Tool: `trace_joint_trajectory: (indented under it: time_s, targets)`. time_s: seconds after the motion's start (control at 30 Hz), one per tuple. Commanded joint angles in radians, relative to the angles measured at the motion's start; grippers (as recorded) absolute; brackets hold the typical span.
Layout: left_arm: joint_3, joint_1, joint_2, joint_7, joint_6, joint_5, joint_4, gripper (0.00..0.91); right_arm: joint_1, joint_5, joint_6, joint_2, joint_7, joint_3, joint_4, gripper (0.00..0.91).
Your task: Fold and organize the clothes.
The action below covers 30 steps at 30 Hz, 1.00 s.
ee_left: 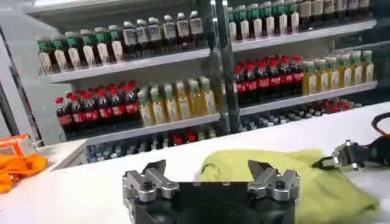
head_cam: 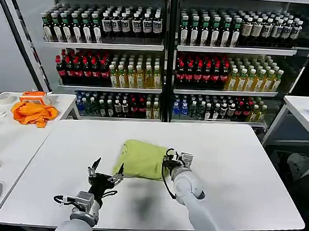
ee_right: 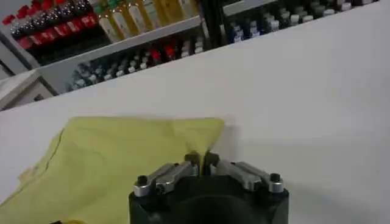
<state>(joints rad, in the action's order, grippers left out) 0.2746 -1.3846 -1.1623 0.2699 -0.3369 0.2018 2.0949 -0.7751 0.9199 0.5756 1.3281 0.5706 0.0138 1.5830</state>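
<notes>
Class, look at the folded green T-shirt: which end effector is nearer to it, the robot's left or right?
Right. The right end effector pinches the T-shirt at its right edge, fingers closed. The left end effector sits open just off its left edge, not touching.

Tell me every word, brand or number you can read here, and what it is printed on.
None can be read.
Bottles on the shelves: labels too small and blurred.
Lime-green T-shirt: small mark near its left edge, too blurred to read.
Orange cloth: no text visible.
White table: no markings.

White counter [head_cam: 235,161] bearing one folded lime-green T-shirt [head_cam: 141,159] near its middle, lying flat on the surface.
</notes>
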Motion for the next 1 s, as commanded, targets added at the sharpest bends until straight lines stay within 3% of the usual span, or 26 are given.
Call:
trace_joint_trajectory:
  time_s: [0.03, 0.33, 0.5, 0.53, 0.63, 0.8, 1.0]
  targets:
    - [-0.003, 0.001, 0.000, -0.001, -0.003, 0.005, -0.008, 0.907, 0.009, -0.031, 0.002, -0.050, -0.065, -0.005, -0.010, 0.000]
    - [-0.022, 0.016, -0.017, -0.004, -0.009, 0.005, -0.017, 0.907, 0.045, -0.101, 0.002, -0.203, -0.187, -0.059, -0.028, 0.000]
    - [-0.036, 0.031, -0.009, -0.008, -0.012, 0.013, -0.024, 0.907, 0.056, -0.205, 0.002, -0.285, -0.290, -0.084, -0.040, 0.000]
    - [-0.038, 0.033, -0.008, -0.009, -0.011, 0.012, -0.025, 0.907, 0.055, -0.216, 0.003, -0.290, -0.295, -0.086, -0.039, 0.907]
    - [-0.043, 0.042, -0.009, -0.011, -0.005, 0.011, -0.028, 0.907, 0.026, -0.268, -0.055, -0.303, -0.342, -0.109, 0.013, 0.907]
    - [-0.050, 0.046, -0.006, -0.014, 0.007, 0.009, -0.028, 0.907, -0.125, -0.512, -0.290, -0.307, -0.352, -0.197, 0.143, 0.907]
    - [-0.053, 0.044, -0.011, -0.014, 0.039, 0.011, -0.020, 0.907, -0.406, -0.560, -0.386, -0.304, -0.327, -0.361, 0.317, 0.907]
